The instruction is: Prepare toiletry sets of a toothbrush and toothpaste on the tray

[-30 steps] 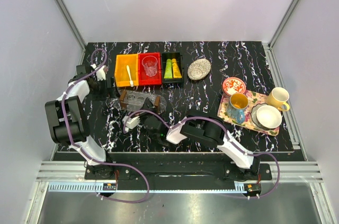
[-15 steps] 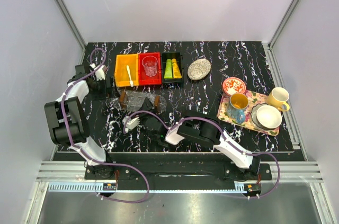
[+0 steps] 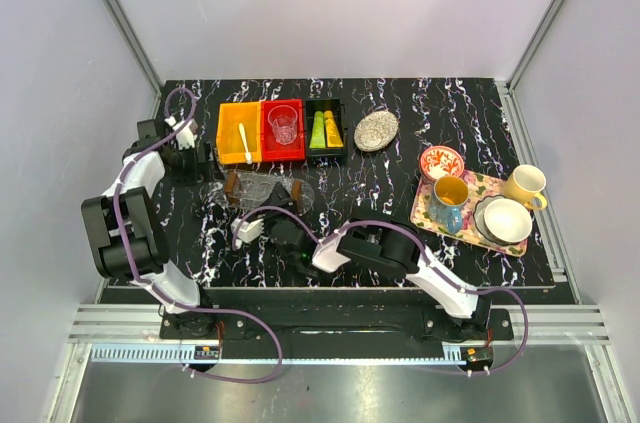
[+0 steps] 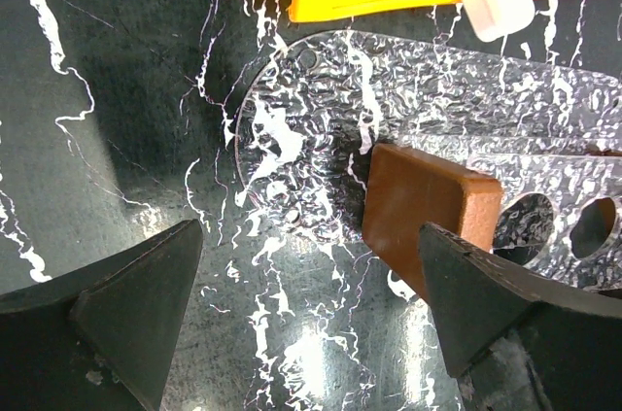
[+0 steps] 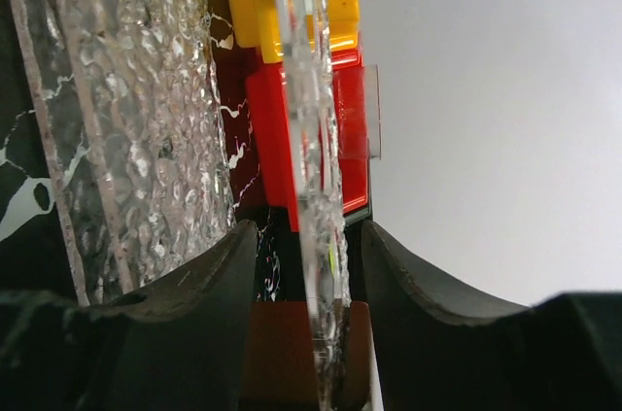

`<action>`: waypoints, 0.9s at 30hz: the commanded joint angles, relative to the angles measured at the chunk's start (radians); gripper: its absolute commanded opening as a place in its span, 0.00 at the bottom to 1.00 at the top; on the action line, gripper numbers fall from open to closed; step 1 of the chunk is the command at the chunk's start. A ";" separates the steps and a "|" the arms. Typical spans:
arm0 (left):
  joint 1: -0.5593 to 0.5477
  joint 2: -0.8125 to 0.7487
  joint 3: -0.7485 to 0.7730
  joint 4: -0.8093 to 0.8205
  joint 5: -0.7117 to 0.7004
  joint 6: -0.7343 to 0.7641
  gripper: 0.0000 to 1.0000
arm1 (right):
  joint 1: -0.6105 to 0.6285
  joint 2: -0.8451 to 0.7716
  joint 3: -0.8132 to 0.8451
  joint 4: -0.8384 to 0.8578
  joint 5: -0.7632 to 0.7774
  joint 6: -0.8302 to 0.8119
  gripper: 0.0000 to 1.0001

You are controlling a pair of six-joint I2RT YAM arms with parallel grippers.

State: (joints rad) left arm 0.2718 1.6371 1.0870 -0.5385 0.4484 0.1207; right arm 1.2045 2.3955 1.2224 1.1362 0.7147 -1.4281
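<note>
The tray (image 3: 262, 187) is clear textured plastic with brown wooden ends and lies in front of the bins. My right gripper (image 3: 281, 202) is at its near right end. Its jaws (image 5: 309, 236) stand apart around the tray's clear plate (image 5: 311, 119), with a gap on each side. My left gripper (image 3: 196, 161) is open at the tray's left end. One left fingertip (image 4: 457, 265) overlaps the brown block (image 4: 418, 202). The white toothbrush (image 3: 245, 146) lies in the orange bin (image 3: 233, 121). The green toothpaste (image 3: 317, 129) and the yellow toothpaste (image 3: 331, 129) sit in the black bin.
A drinking glass (image 3: 283, 124) stands in the red bin. A silver oval dish (image 3: 376, 130) lies right of the bins. At the right are a floral tray (image 3: 430, 218) carrying a blue mug and a bowl, a small red bowl (image 3: 441, 160) and a yellow mug (image 3: 525, 186).
My right gripper's jaws have spread apart off the tray's clear plate. My left arm has barely moved.
</note>
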 commanded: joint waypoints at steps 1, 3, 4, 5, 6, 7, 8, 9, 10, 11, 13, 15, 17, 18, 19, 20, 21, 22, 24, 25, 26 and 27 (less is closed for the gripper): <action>0.009 -0.060 0.056 0.009 0.035 -0.024 0.98 | 0.010 -0.104 -0.004 -0.036 0.014 0.098 0.54; 0.010 -0.068 0.063 0.011 0.036 -0.029 0.98 | 0.012 -0.128 -0.008 -0.059 0.011 0.133 0.55; 0.009 -0.068 0.065 0.006 0.038 -0.029 0.98 | 0.015 -0.139 -0.014 -0.087 0.008 0.147 0.55; 0.010 -0.069 0.070 0.005 0.036 -0.033 0.98 | 0.017 -0.162 -0.015 -0.107 0.003 0.165 0.56; 0.009 -0.071 0.074 0.003 0.036 -0.032 0.98 | 0.021 -0.174 -0.015 -0.133 0.000 0.207 0.56; 0.009 -0.071 0.077 -0.003 0.035 -0.035 0.98 | 0.023 -0.186 -0.014 -0.191 -0.001 0.228 0.56; 0.010 -0.074 0.080 -0.005 0.035 -0.036 0.98 | 0.024 -0.211 -0.014 -0.220 -0.004 0.253 0.57; 0.009 -0.075 0.082 -0.006 0.036 -0.038 0.98 | 0.026 -0.226 -0.017 -0.249 -0.011 0.300 0.57; 0.009 -0.079 0.082 -0.006 0.033 -0.041 0.98 | 0.029 -0.240 -0.020 -0.310 -0.021 0.326 0.57; 0.009 -0.080 0.082 -0.006 0.029 -0.042 0.98 | 0.032 -0.274 -0.020 -0.350 -0.030 0.356 0.57; 0.009 -0.083 0.077 0.005 0.027 -0.044 0.98 | 0.036 -0.309 -0.020 -0.470 -0.059 0.448 0.58; 0.009 -0.086 0.070 0.023 0.023 -0.052 0.98 | 0.036 -0.363 -0.012 -0.594 -0.095 0.546 0.58; 0.009 -0.083 0.067 0.034 0.016 -0.055 0.98 | 0.035 -0.407 0.002 -0.676 -0.122 0.625 0.59; 0.010 -0.080 0.065 0.044 0.016 -0.058 0.98 | 0.036 -0.418 0.008 -0.717 -0.136 0.641 0.59; 0.009 -0.077 0.065 0.046 0.016 -0.061 0.98 | 0.036 -0.429 0.011 -0.730 -0.141 0.652 0.59; 0.009 -0.076 0.063 0.049 0.016 -0.064 0.98 | 0.035 -0.427 0.009 -0.730 -0.139 0.655 0.59; 0.010 -0.074 0.060 0.055 0.018 -0.069 0.98 | 0.036 -0.426 0.006 -0.716 -0.133 0.649 0.59; 0.009 -0.075 0.059 0.058 0.018 -0.066 0.98 | 0.036 -0.409 0.003 -0.702 -0.124 0.640 0.58; 0.009 -0.074 0.051 0.064 0.018 -0.069 0.98 | 0.036 -0.386 -0.003 -0.658 -0.107 0.604 0.58; 0.010 -0.075 0.048 0.064 0.018 -0.067 0.98 | 0.036 -0.365 -0.004 -0.645 -0.103 0.597 0.56; 0.009 -0.076 0.047 0.064 0.018 -0.066 0.98 | 0.036 -0.355 -0.004 -0.639 -0.098 0.592 0.54; 0.010 -0.074 0.045 0.066 0.016 -0.061 0.98 | 0.035 -0.349 -0.006 -0.626 -0.095 0.587 0.53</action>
State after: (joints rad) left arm 0.2745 1.5959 1.1320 -0.5205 0.4564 0.0685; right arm 1.2327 2.0312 1.1999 0.4496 0.6083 -0.8501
